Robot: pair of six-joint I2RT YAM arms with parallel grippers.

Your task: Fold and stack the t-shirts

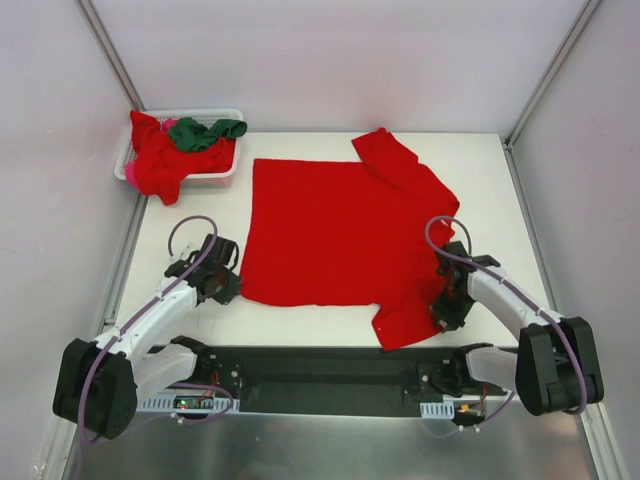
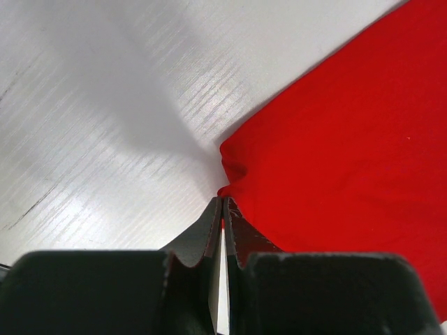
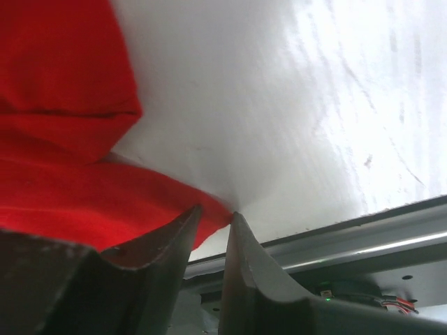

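Left gripper (image 2: 222, 204) is fully closed on the near-left corner of the spread red t-shirt (image 1: 320, 235). We see the cloth bunched at its tips and a red sliver between the jaws. On the opposite side, the right gripper (image 3: 215, 211) has its jaws a narrow gap apart. The shirt's near-right edge reaches into that gap at the tips, but we cannot tell whether both pads touch it. The shirt lies flat on the table (image 1: 480, 180) between the two grippers and stretches away beyond them.

We count two grippers, two red shirts, one green shirt and one basket. The white basket (image 1: 212, 176) sits well beyond the left gripper and off to its left. It holds the second red t-shirt (image 1: 160, 165), which spills over the rim, with the dark green t-shirt (image 1: 205, 132) on top.

Both are crumpled, so we cannot make out what lies beneath them. A pink scrap at the basket's left edge is too small to identify. Each wrist view cuts off most of the spread shirt.
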